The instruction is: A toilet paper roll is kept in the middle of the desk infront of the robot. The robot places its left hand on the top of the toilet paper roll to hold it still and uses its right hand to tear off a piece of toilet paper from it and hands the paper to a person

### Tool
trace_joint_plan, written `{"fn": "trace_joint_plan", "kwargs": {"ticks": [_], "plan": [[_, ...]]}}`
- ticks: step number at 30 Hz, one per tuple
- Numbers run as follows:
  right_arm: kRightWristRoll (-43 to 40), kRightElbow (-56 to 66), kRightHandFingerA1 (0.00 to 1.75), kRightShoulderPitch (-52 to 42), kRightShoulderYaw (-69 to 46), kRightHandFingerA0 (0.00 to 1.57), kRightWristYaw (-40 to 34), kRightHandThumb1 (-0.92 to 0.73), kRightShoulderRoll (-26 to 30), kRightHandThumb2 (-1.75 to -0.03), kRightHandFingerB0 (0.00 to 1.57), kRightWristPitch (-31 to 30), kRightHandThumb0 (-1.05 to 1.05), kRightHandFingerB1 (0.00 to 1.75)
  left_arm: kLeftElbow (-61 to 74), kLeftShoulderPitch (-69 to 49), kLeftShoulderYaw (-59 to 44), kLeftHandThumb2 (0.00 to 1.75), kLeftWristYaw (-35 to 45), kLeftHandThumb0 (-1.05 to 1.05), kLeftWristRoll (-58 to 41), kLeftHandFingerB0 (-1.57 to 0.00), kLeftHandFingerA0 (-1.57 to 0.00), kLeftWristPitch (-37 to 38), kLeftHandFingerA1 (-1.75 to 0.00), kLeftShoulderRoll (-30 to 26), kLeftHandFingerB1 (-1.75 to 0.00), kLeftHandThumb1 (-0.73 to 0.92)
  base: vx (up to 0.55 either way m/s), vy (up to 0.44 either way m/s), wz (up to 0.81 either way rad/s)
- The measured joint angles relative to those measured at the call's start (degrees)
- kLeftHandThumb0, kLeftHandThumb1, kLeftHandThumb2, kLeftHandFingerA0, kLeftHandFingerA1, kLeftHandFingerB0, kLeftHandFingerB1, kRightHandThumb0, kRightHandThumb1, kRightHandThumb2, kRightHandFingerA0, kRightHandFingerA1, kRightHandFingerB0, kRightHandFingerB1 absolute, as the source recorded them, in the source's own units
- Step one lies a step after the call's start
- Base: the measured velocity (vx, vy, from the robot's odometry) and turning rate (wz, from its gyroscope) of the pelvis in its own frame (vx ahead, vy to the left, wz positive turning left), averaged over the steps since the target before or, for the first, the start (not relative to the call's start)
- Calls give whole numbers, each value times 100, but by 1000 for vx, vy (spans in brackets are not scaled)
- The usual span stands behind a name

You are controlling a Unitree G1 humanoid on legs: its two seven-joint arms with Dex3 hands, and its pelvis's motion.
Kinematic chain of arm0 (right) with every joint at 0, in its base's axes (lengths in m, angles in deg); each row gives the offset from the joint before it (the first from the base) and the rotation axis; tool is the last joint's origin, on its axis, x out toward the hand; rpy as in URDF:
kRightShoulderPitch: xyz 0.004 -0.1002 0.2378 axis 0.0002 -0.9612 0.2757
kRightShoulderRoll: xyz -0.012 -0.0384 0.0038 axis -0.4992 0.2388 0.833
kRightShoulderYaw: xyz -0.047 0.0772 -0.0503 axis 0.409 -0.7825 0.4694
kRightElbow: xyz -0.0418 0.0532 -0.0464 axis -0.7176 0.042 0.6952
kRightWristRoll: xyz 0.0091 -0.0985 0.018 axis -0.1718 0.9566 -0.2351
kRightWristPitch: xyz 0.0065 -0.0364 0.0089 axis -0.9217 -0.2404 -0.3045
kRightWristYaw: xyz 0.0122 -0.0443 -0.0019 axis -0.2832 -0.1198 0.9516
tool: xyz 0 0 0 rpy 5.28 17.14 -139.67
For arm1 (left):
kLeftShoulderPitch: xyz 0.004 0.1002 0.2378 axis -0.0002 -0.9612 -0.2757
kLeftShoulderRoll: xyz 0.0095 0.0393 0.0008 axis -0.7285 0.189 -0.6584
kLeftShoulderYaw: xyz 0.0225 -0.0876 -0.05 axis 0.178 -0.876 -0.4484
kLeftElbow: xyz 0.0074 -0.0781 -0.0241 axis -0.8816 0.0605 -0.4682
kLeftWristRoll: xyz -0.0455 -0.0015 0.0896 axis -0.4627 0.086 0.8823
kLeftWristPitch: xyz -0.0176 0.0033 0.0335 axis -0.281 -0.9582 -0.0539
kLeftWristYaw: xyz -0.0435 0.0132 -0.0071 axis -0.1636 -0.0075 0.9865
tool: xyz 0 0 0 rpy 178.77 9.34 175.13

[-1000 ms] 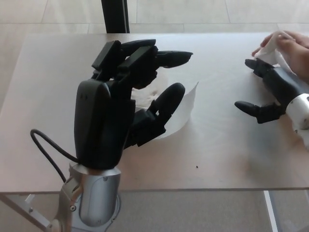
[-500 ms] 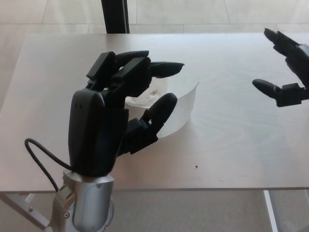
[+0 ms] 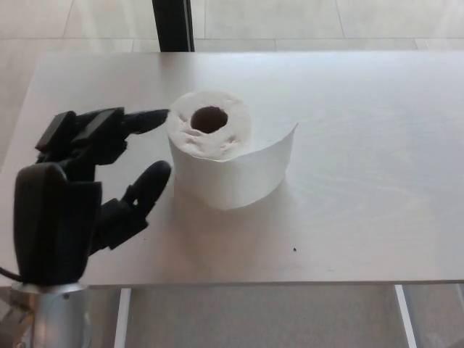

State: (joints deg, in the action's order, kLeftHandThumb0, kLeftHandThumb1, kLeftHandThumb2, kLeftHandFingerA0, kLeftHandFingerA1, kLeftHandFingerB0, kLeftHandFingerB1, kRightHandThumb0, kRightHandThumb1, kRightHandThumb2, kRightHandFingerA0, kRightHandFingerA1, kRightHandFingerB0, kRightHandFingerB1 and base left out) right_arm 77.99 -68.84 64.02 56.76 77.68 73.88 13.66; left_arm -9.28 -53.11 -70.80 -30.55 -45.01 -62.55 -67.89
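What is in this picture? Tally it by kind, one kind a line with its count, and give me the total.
Toilet paper roll: 1
Robot hand, the left hand, open and beside the roll: 1
Desk: 1
Dark post behind the desk: 1
Total: 4

From where I stand, nothing here can be read. The roll [image 3: 217, 148] is plain white, the table [image 3: 362, 167] bare wood grain, and the black left hand [image 3: 80, 196] carries no lettering, label, brand mark or number that I can make out.
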Motion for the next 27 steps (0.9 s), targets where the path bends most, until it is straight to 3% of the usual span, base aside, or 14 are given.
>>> {"fn": "trace_joint_plan", "kwargs": {"ticks": [1, 4, 5, 6, 7, 10, 13, 15, 16, 20, 21, 23, 26, 27], "plan": [[-69, -3, 109, -211, -218, 78, 13, -66, -5, -60, 73, 38, -42, 57, -34, -87, -160, 62, 4, -54, -42, -53, -31, 0, -86, -47, -58, 75, 0, 0, 0], [-210, -148, 107, -694, -760, 60, 23, -69, -5, -60, 60, 185, -41, 67, -183, -296, -582, 63, 16, -51, -182, -52, -28, 0, -87, -171, -60, 75, 0, 0, 0], [-264, -270, 138, -858, -956, 64, 22, -66, 2, -62, 58, 250, -45, 72, -272, -369, -742, 64, 21, -56, -236, -50, -26, 1, -87, -229, -64, 73, 0, 0, 0], [-299, -366, 138, -960, -1079, 64, 21, -66, 9, -62, 58, 290, -45, 72, -340, -412, -849, 64, 24, -56, -264, -50, -26, 1, -87, -263, -64, 73, 0, 0, 0], [-345, -520, 122, -1111, -1256, 52, 19, -68, 22, -61, 55, 346, -48, 75, -462, -471, -1006, 66, 27, -58, -312, -51, -28, 6, -90, -318, -69, 71, 0, 0, 0], [-495, -1053, 132, -1563, -1821, 58, -18, -68, 47, -61, 59, 527, -43, 71, -927, -651, -1529, 65, 32, -56, -479, -46, -25, 40, -94, -513, -71, 75, 0, 0, 0], [-610, -1573, 113, -1904, -2290, 63, -89, -71, 82, -61, 58, 690, -41, 65, -1429, -779, -1978, 69, 33, -50, -630, -46, -28, 81, -95, -674, -75, 70, 0, 0, 0], [-691, -1948, 123, -2106, -2588, 58, -154, -71, 117, -62, 54, 801, -49, 76, -1822, -844, -2286, 68, 32, -48, -727, -49, -32, 106, -92, -771, -76, 66, 0, 0, 0], [-714, -2051, 132, -2162, -2664, 65, -175, -69, 122, -63, 54, 831, -53, 80, -1946, -860, -2367, 65, 32, -46, -756, -47, -31, 109, -93, -797, -76, 70, 0, 0, 0], [-804, -2706, 137, -2416, -3123, 66, -325, -73, 154, -65, 54, 1041, -62, 82, -2839, -862, -2884, 63, 32, -43, -961, -51, -33, 138, -94, -978, -74, 71, 0, 0, 0], [-814, -2811, 137, -2438, -3186, 58, -356, -77, 163, -66, 54, 1075, -58, 83, -2982, -850, -2959, 63, 32, -46, -998, -47, -30, 141, -100, -1004, -73, 74, 0, 0, 0], [-841, -3143, 106, -2457, -3346, 59, -452, -77, 196, -63, 57, 1164, -51, 89, -3431, -769, -3176, 60, 32, -46, -1107, -40, -26, 140, -94, -1094, -78, 76, 0, 0, 0], [-896, -3599, 106, -2429, -3548, 68, -596, -76, 254, -61, 54, 1275, -49, 79, -4010, -606, -3488, 62, 33, -51, -1270, -28, -12, 132, -92, -1169, -79, 84, 0, 0, 0], [-913, -3732, 158, -2409, -3601, 76, -640, -71, 281, -66, 55, 1305, -49, 88, -4167, -570, -3569, 61, 35, -48, -1318, -41, -37, 126, -87, -1173, -71, 72, 0, 0, 0]]}}
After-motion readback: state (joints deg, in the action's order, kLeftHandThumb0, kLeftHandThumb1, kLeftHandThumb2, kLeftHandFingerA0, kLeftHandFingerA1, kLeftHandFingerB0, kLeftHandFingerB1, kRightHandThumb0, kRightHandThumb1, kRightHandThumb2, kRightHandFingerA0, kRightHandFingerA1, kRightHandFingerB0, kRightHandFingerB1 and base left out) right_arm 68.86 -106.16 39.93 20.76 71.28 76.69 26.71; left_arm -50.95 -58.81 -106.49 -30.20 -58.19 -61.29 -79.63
